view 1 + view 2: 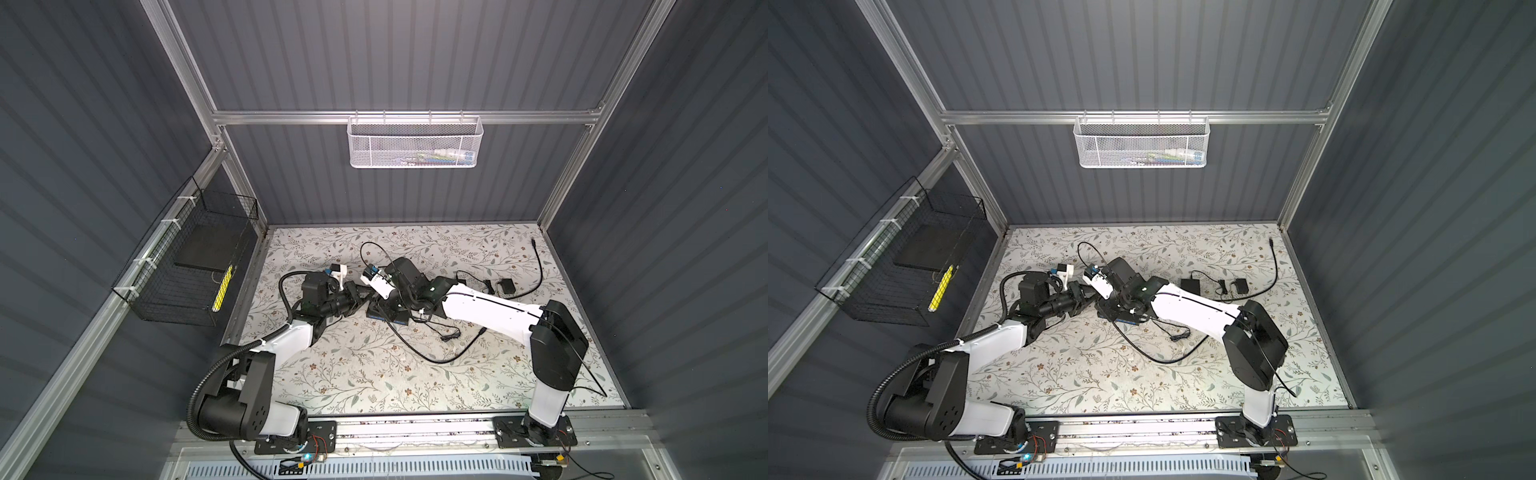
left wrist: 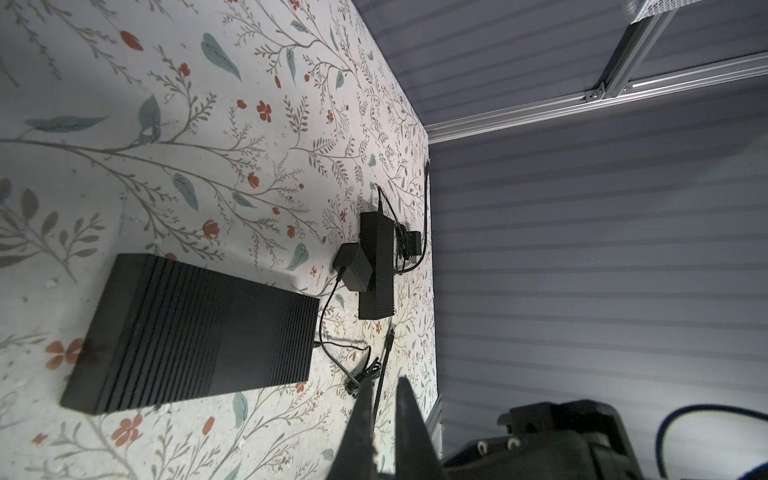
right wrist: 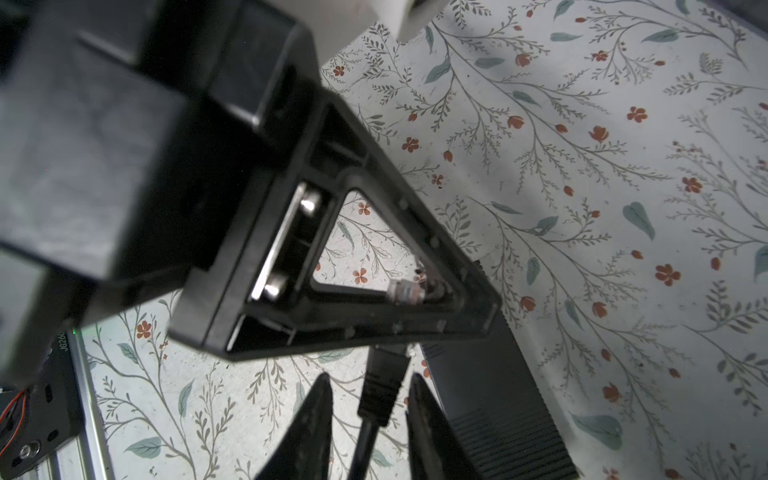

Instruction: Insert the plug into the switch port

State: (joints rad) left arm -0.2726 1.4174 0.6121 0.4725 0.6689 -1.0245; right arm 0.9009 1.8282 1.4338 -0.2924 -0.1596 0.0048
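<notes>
Black left pincer (image 2: 385, 384), near the table's (image 1: 415, 382) middle, is closed tight with a clear plug (image 3: 405, 293) at its tips. Just beside it, the right pincer (image 3: 370, 380) stands partly open around a black cable end (image 3: 382, 386), with a gap on one side. The ribbed black switch (image 2: 187, 324) lies flat beside both, below the right wrist.

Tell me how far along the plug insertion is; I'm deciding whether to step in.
Done: the left end effector is shut on the clear plug, held above the table. In hand: the right end effector straddles the black cable boot, jaws apart. Left: the plug is not in the switch, whose ports are hidden here.
</notes>
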